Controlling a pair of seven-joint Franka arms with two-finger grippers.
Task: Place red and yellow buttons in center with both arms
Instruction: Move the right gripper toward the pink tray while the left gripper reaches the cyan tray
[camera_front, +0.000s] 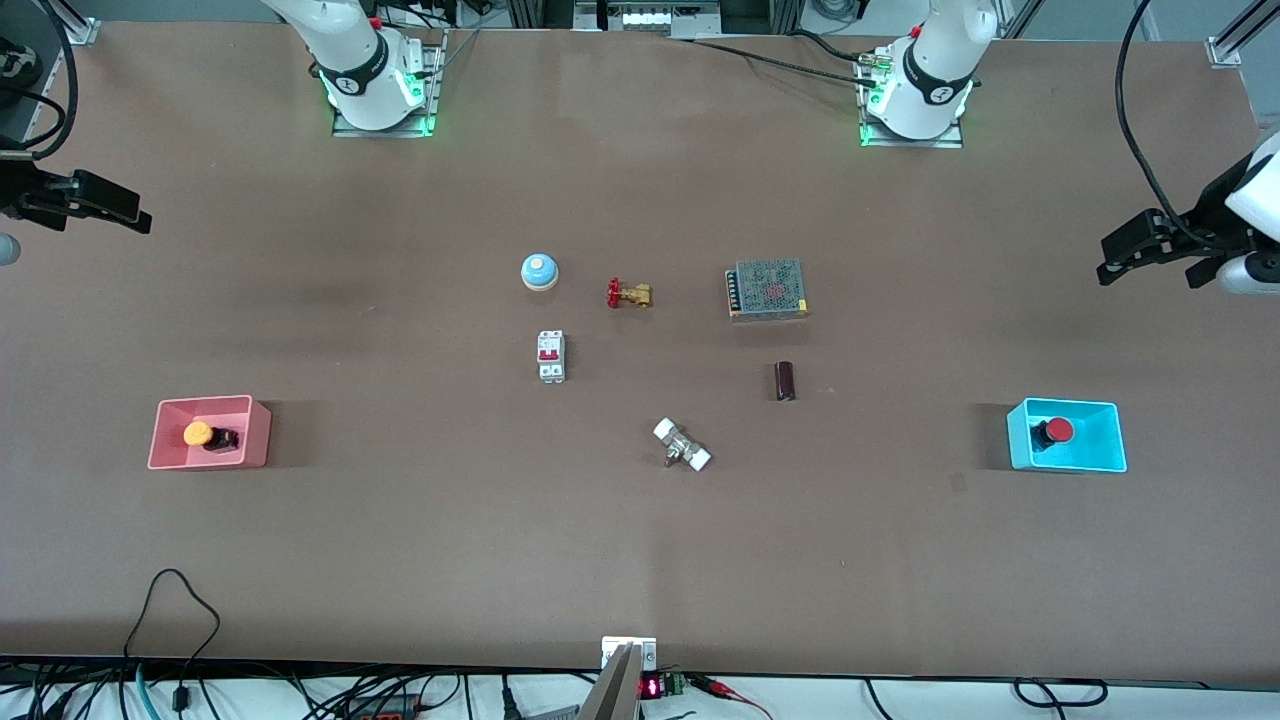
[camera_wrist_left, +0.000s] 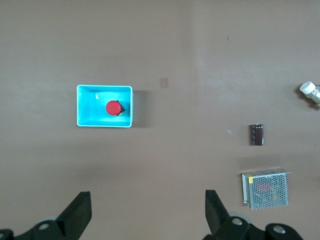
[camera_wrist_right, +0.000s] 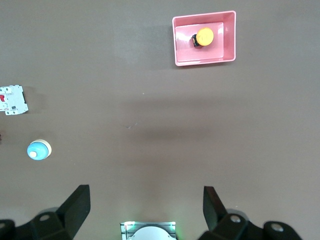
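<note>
The red button (camera_front: 1058, 431) lies in a cyan bin (camera_front: 1110, 442) toward the left arm's end of the table; it also shows in the left wrist view (camera_wrist_left: 113, 107). The yellow button (camera_front: 198, 433) lies in a pink bin (camera_front: 256, 432) toward the right arm's end, and shows in the right wrist view (camera_wrist_right: 204, 36). My left gripper (camera_front: 1110, 268) hangs open and empty in the air over the table's edge, apart from the cyan bin; its fingers are wide apart (camera_wrist_left: 148, 200). My right gripper (camera_front: 135, 215) is likewise open and empty (camera_wrist_right: 146, 195). The brown tabletop centre (camera_front: 660, 375) holds several objects.
Around the middle lie a blue-and-white bell (camera_front: 539, 271), a brass valve with a red handle (camera_front: 629, 294), a white circuit breaker (camera_front: 551, 355), a mesh-covered power supply (camera_front: 767, 290), a dark cylinder (camera_front: 785, 380) and a metal fitting with white ends (camera_front: 682, 444).
</note>
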